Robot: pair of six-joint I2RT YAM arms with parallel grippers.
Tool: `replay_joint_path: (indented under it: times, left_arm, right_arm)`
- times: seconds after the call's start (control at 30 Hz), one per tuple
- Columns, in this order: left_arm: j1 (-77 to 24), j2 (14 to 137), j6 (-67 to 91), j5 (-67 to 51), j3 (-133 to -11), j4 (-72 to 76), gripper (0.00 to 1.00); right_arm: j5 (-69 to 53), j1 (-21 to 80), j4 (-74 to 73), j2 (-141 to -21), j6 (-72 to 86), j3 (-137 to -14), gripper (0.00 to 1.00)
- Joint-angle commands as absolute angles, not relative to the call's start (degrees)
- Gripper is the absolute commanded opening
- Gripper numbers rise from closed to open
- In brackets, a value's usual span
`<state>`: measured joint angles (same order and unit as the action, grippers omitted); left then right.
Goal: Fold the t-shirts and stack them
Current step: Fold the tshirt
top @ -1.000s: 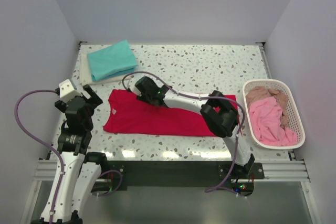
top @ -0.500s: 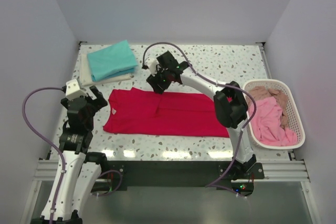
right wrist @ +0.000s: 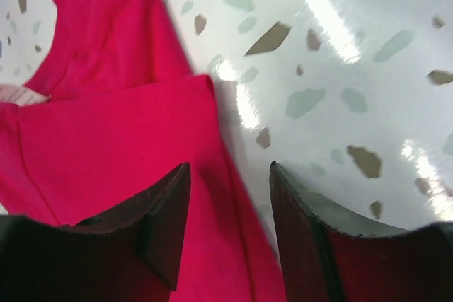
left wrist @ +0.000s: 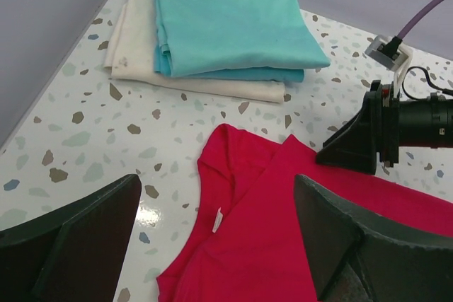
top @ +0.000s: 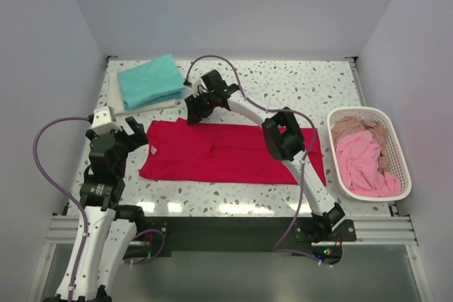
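The table [top: 283, 83] carries everything within reach of both pincers.

The red t-shirt [top: 226, 157] lies flat and lengthwise along the near side. It is partly folded, with one long panel already laid over the body. That leaves it as a band ready for the next fold.

The right pincer [top: 195, 107] hangs just above the shirt's far edge, towards the collar end. Its jaws are released and part-way apart, with nothing between them. In its own camera the red cloth and bare tabletop show through the gap [right wrist: 230, 182]. I judge it is placed to pinch that far edge.

The left pincer [top: 131, 132] hovers just short of the collar end. Its jaws are released and spread wide, holding nothing. The collar sits directly ahead of the gap [left wrist: 216, 189].

The white basket [top: 368, 109] stands well to the right of both pincers. It holds the pink t-shirts [top: 361, 164], unfolded and awaiting their turn.

The finished stack lies beyond the left pincer, at the far corner: a teal t-shirt [left wrist: 226, 22] squared on top of a cream t-shirt [left wrist: 134, 40]. This keeps it clear of the folding area.

A small white label [left wrist: 216, 221] inside the collar marks the neck end.
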<state>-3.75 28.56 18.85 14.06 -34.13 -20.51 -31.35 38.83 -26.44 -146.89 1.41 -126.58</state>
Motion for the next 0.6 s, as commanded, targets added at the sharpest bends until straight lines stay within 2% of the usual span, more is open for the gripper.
replay_joint_path:
  times: [0.0,0.57]
  left_arm:
    - [-3.34,28.91,17.58,12.83,-33.93,-17.49,0.93]
    - [-3.34,29.79,17.31,12.48,-33.93,-17.49,0.94]
  right_arm:
    - [-33.04,37.88,-21.97,-148.27,8.17,-132.71,0.52]
    - [-37.97,39.64,-18.81,-154.34,15.03,-135.09,0.5]
